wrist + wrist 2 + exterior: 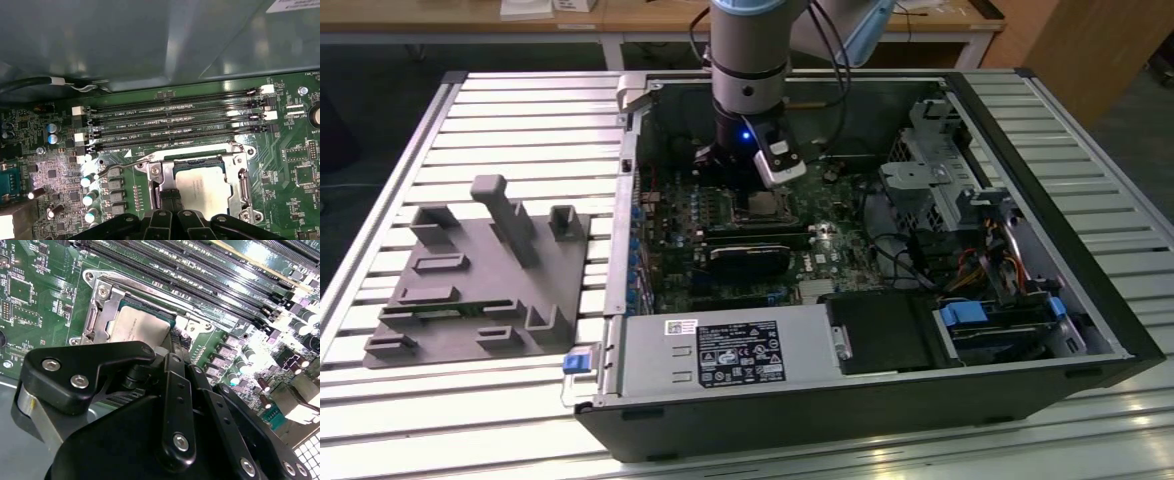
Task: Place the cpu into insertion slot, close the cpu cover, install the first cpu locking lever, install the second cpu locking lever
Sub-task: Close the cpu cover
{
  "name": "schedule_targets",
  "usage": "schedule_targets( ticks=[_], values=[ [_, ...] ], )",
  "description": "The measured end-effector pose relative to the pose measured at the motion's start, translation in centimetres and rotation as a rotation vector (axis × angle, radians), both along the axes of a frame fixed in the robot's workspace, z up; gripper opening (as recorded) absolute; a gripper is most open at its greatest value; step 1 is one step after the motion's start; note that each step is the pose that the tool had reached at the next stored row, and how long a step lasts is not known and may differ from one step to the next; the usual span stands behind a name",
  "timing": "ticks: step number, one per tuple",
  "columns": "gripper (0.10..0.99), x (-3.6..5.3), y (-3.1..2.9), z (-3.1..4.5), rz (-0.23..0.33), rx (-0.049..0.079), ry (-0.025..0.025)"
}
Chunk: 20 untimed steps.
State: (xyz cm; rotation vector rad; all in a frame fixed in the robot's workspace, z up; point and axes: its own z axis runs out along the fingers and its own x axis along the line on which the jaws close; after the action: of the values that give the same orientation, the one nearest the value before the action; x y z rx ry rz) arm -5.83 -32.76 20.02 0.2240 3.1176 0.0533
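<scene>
The cpu (202,187) sits flat in the insertion slot (162,315), silver top up. The gripper (169,196) is right at its edge: the fingers look pressed together, black tips down beside the socket, nothing pinched that I can see. The cpu cover (200,159) lies down around the chip, framing it. A wire locking lever (122,166) runs along the cover's side nearest the memory slots (175,125), its hooked end poking out over the green board (295,150). In the exterior view, the arm reaches down into the open computer case (881,400). A grey fixture block (480,270) sits on the slatted table (454,400) at the exterior view's left.
</scene>
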Motion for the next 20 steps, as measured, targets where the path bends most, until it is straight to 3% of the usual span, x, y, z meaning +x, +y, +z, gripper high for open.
schedule_targets(
  ticks=[3,12,17,20],
  values=[
    [0.106,0.01,0.0,0.25,0.0,0.0,-0.0001],
    [0.106,0.01,0.0,2.0,0.001,0.0,0.0],
    [0.106,0.01,0.0,2.01,0.001,0.001,-0.0001],
    [0.106,0.45,0.0,2.02,0.001,0.0,0.0001]
  ],
)
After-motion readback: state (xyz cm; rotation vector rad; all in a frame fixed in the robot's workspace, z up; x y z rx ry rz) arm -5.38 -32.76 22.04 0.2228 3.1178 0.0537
